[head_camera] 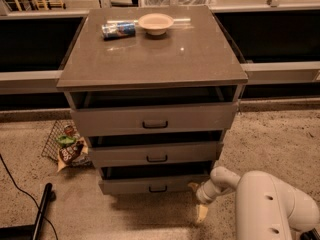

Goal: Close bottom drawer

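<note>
Grey flat-topped cabinet (150, 59) with three matching drawers stands on the speckled stone floor (280, 139), in front of a long dark counter front. All three drawers stand partly pulled out, each with a dark gap above its front.

The white rounded robot arm (270, 209) fills the lower right corner and reaches left toward the foot of the cabinet.

The widest, tallest grey top drawer (152, 118) comes first, then the mid-sized grey middle drawer (155, 154). The bottom drawer (135, 185), the slimmest grey front with a small dark rectangular pull handle (158, 188), sits lowest, just above the floor, and is not pushed home.

A tilted wire basket (54, 141) holding snack packets lies on the floor at the cabinet's left side. A black cable (14, 184) curves across the floor by the left edge.

On the cabinet top, near its back edge, sit a pale round bowl (155, 23) and, just left of it, a blue-labelled can lying on its side (118, 30).

The gripper (197, 200) hangs low, just beside the bottom drawer's right front corner. Its two pale yellow tips are spread apart with nothing held between them, the upper one close to the drawer corner; contact cannot be told.
</note>
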Robot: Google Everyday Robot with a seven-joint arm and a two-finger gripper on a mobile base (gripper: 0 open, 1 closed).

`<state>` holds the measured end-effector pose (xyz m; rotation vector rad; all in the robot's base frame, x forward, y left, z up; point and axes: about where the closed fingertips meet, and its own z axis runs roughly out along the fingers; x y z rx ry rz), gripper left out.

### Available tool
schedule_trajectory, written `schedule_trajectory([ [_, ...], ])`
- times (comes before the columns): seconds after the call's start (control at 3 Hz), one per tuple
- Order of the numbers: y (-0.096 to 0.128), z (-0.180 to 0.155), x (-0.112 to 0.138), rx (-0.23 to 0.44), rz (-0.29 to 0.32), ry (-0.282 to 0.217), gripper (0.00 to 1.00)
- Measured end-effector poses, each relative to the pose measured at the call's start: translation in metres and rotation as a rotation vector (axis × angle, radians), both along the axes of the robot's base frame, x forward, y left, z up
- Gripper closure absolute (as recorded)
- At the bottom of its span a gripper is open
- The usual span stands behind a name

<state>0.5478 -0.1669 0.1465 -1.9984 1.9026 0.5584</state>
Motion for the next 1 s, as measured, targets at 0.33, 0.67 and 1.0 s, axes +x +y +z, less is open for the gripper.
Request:
schedule_trajectory([
  [0.33, 0.000, 0.000, 0.000, 0.000, 0.000, -0.001, 0.00],
  [0.67, -0.003, 0.006, 0.009, 0.006, -0.009, -0.034, 0.00],
  [1.0, -0.010, 0.013, 0.026, 0.015, -0.036, -0.076, 0.00],
])
